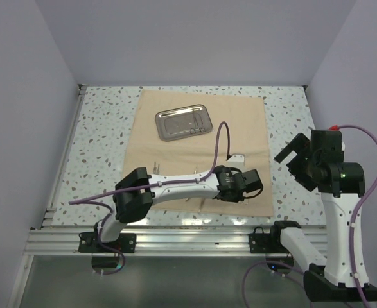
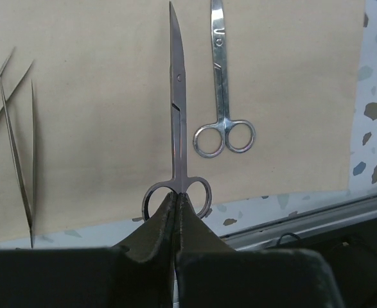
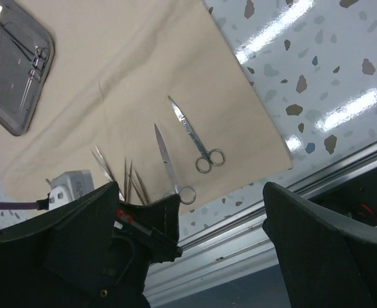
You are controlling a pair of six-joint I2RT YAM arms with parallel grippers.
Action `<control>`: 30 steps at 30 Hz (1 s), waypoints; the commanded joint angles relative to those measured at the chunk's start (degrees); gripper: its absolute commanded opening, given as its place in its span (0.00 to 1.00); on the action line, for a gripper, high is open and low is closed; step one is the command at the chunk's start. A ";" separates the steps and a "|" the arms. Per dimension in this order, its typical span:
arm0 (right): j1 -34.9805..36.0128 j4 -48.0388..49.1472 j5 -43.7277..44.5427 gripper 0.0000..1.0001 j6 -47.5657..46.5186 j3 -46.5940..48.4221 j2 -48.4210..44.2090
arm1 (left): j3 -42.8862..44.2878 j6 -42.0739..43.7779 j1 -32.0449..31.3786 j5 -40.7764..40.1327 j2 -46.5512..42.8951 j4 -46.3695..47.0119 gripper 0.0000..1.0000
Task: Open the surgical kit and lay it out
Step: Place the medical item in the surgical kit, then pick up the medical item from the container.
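Surgical kit cloth wrap (image 1: 252, 128) lies opened flat on the table (image 1: 92, 135), running from near the table's far edge toward its near edge, so it serves as the laying-out surface. The steel tray (image 1: 169, 119) sits on the wrap's far part with a few thin instruments (image 3: 31, 61) in it, apparently waiting to be moved out.

Along the wrap's near edge, instruments lie in a row. Other thin instruments are furthest left, then the tweezers, then the curved scissors (image 2: 176, 96), with the straight scissors (image 2: 221, 83) just beside them toward the wrap's right edge. All tips point to the far edge, and the scissors are spaced so each can be picked up singly.

The left gripper (image 2: 176, 196) has its fingers pressed together on the curved scissors where the rings meet, at the wrap's near edge. That hold likely keeps the scissors parallel with their neighbour. The right gripper (image 3: 220, 205) is spread wide, holding nothing, raised beside the wrap's right edge, presumably to stay clear.
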 commanded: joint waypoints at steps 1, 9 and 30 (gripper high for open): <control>0.34 -3.51 1.82 0.98 -1.27 0.74 -1.62 | -0.95 -4.21 -1.12 -1.23 1.62 2.09 0.00; 1.92 -2.90 0.42 0.98 -1.36 -2.77 -3.56 | -2.97 -3.16 -1.48 -1.58 2.24 7.20 0.05; 1.92 2.73 1.91 0.98 -2.50 1.87 3.28 | 6.33 24.34 24.06 0.87 -3.83 5.53 0.50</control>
